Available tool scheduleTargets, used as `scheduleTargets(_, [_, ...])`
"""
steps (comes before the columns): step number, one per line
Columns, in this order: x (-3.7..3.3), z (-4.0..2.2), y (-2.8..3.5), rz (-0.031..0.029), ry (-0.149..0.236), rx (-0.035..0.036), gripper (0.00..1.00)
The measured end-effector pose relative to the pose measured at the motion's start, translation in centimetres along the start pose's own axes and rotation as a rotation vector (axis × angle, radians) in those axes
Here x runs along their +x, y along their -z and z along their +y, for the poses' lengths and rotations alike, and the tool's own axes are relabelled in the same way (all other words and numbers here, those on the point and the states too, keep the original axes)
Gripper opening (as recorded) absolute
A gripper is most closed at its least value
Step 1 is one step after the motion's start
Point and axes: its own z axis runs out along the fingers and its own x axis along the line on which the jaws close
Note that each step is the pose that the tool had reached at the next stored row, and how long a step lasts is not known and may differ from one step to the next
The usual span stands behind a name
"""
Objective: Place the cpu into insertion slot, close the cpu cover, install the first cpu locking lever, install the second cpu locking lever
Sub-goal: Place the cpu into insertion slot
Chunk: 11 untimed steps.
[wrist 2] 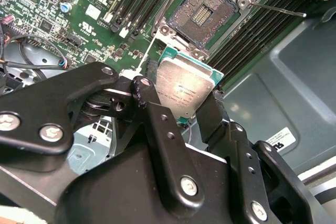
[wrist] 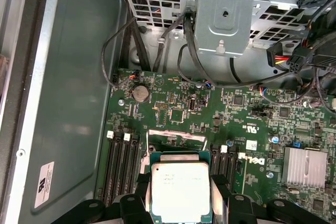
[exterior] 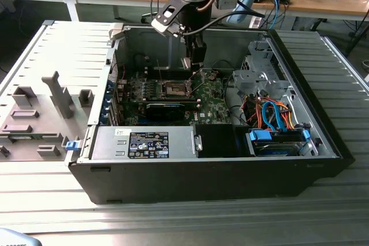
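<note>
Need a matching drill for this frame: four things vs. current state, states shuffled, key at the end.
Things:
1. cpu
2. insertion slot
3. gripper
4. heatsink

States:
A. empty, contacts exposed
B. shut on the cpu
C. held off the board, metal face showing
D. silver finned block sitting on the board

Pairs: 1-C, 2-A, 3-B, 4-D

The computer case [exterior: 202,177] lies open on the surface [exterior: 173,223]. Inside, the end effector [exterior: 194,68] hangs above the insertion slot [exterior: 174,89], with the cpu [wrist 2: 185,88] clamped between its fingers, clear of the slot. The drive cage [exterior: 259,76] stands off the slot toward the exterior view's right, and the power supply [exterior: 144,144] is nearer the camera.
</note>
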Motion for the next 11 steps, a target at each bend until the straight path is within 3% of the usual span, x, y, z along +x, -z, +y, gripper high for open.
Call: scheduleTargets(11, [0.0,-0.02,-0.19,0.0,0.0,0.0,0.54])
